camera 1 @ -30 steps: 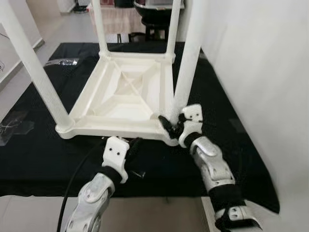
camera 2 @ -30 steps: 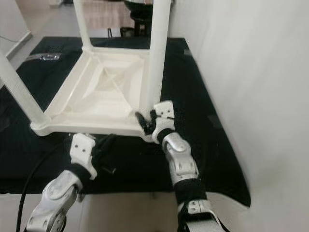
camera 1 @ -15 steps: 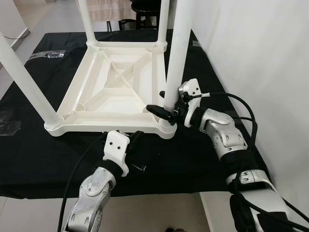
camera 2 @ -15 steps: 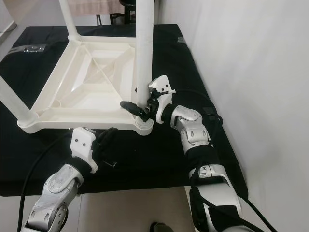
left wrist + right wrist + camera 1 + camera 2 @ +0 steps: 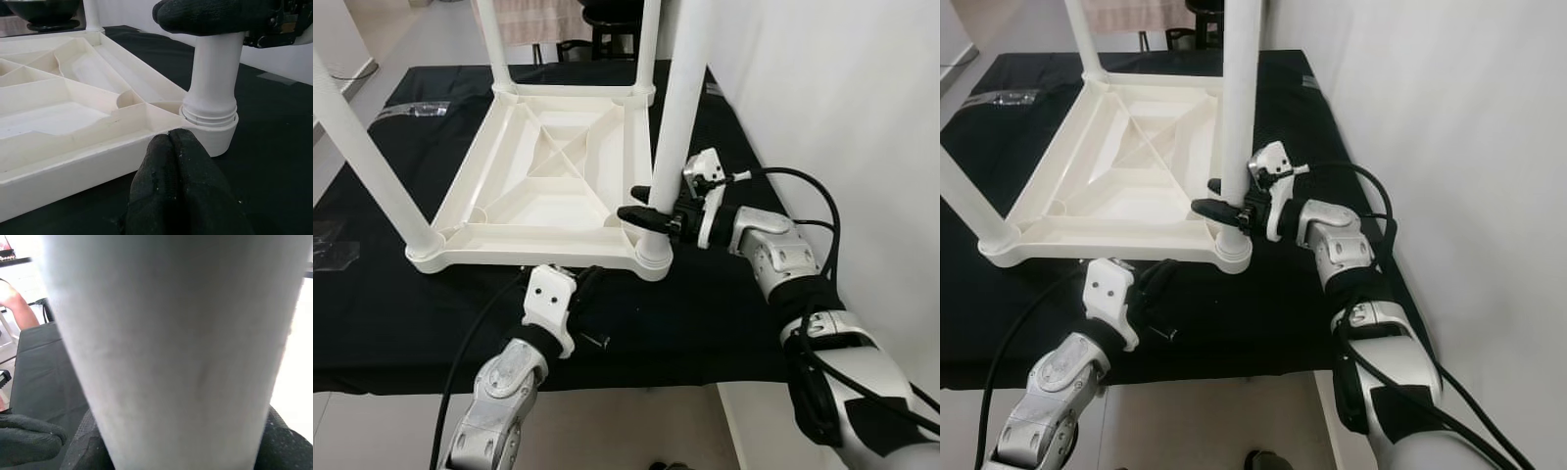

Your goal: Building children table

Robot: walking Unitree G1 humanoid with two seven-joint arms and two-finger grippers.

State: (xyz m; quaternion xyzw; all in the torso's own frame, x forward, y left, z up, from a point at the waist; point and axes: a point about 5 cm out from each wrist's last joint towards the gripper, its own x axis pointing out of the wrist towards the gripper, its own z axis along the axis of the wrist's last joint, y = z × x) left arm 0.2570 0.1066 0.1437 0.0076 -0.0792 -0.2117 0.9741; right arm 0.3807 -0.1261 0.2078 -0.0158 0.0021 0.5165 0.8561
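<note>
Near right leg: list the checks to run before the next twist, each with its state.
1. Right gripper around leg low down: ok.
2. Leg upright in corner socket: ok.
3. Leg screwed fully home: cannot tell; threads show above the socket.
4. Left gripper shut at tabletop edge by that socket: ok.
5. Tabletop flat on black cloth: ok.

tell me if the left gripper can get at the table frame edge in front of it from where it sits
Probably yes. The left gripper, fingers shut, sits on the black cloth right beside the near edge of the table frame, with nothing between them. The right gripper holds the leg higher up.
</note>
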